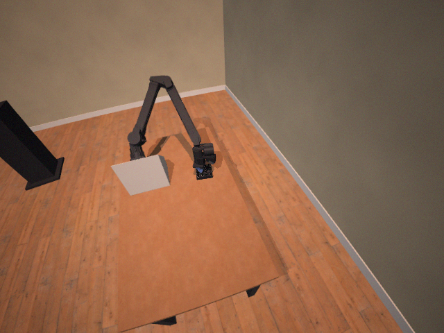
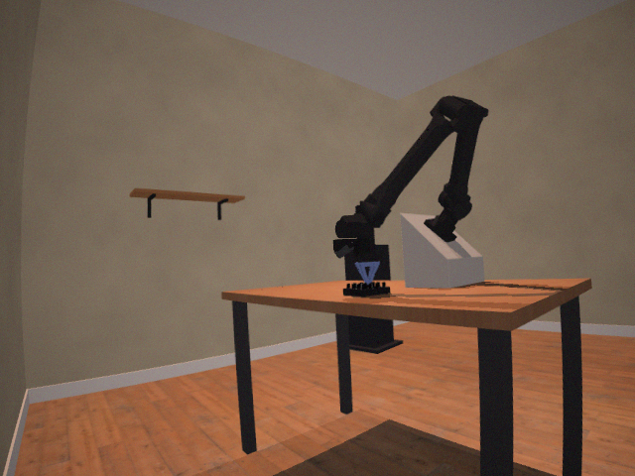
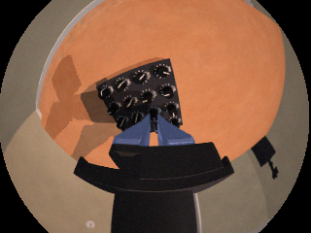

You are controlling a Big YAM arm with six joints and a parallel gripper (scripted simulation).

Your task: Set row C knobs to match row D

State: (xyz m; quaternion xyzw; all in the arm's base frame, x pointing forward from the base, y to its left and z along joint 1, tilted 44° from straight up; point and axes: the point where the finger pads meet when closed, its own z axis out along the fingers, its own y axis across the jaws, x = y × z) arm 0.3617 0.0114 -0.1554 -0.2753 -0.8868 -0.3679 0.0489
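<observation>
While hand [image 1: 201, 172] [image 2: 368, 283] [image 3: 154, 117] clasps knob [image 3: 154, 112] | neighbouring knobs [image 3: 147, 96] crowd it | pale pedestal [image 1: 143, 176] [image 2: 426, 261] apart

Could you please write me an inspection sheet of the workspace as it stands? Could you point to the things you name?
Surface: wooden table [image 1: 186, 243] [image 2: 317, 300], lit unevenly by arm shadows.
Job's things: knob box [image 1: 205, 177] [image 2: 366, 293] [image 3: 130, 89] on the table; several white knob lines visible, some knobs hidden by the fingers.
Clutter: nothing seen.
Gripper [image 2: 368, 282] [image 3: 154, 117]: blue fingertips close together at a knob; grip likely.
Cables: nothing seen.
Surroundings: pale sloped block [image 1: 143, 177] [image 2: 426, 264] by the arm's base; wall shelf [image 2: 187, 195]; dark pillar [image 1: 26, 154] [image 2: 370, 332].
</observation>
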